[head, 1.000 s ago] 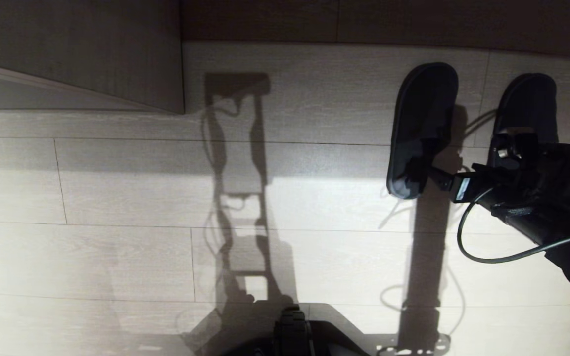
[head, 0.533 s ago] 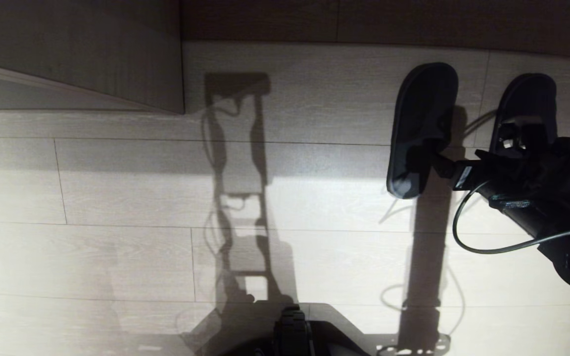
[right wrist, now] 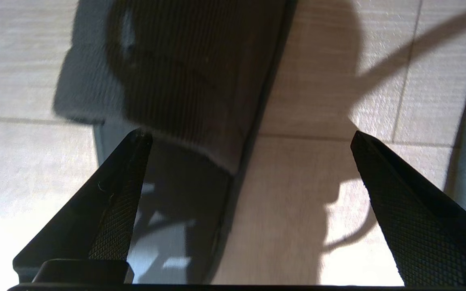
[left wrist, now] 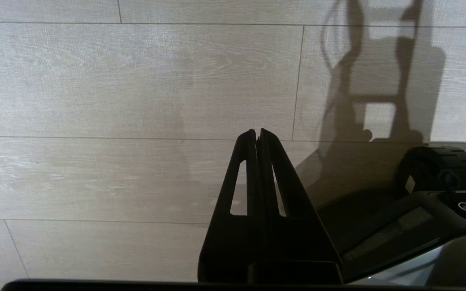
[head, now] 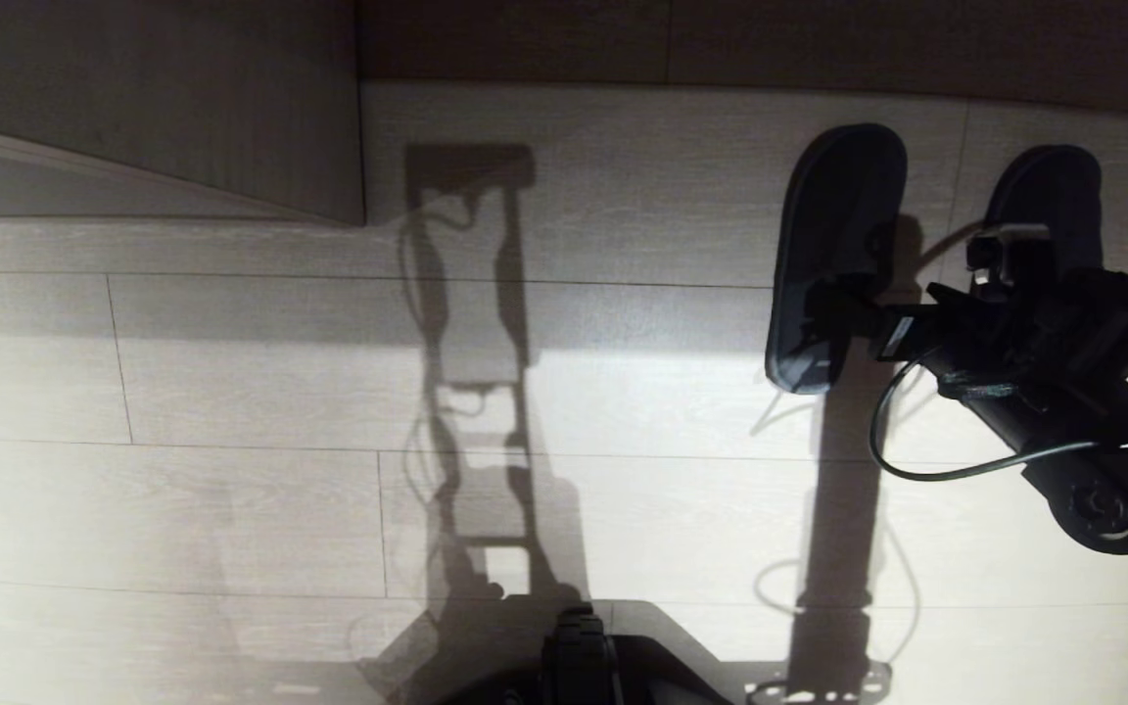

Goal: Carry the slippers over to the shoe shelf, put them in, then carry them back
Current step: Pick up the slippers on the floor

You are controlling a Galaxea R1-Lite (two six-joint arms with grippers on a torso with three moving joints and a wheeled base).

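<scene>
Pair of slippers (head: 833, 259) flat on the pale plank floor (head: 231, 392), side by side, slightly apart, toward the robot's right. Right gripper (right wrist: 249, 137) low over the gap between them, jaws spread wide, gripping nothing; one fingertip (right wrist: 136, 139) above the left-hand slipper's sole. Left gripper (left wrist: 258, 133) parked beside the base, fingers pressed together, empty. Wood-grain panel (head: 153, 108) at far left.

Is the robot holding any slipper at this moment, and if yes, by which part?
Nothing is held. The right tool is wide open above the left slipper on the floor; the left tool is shut on nothing.
</scene>
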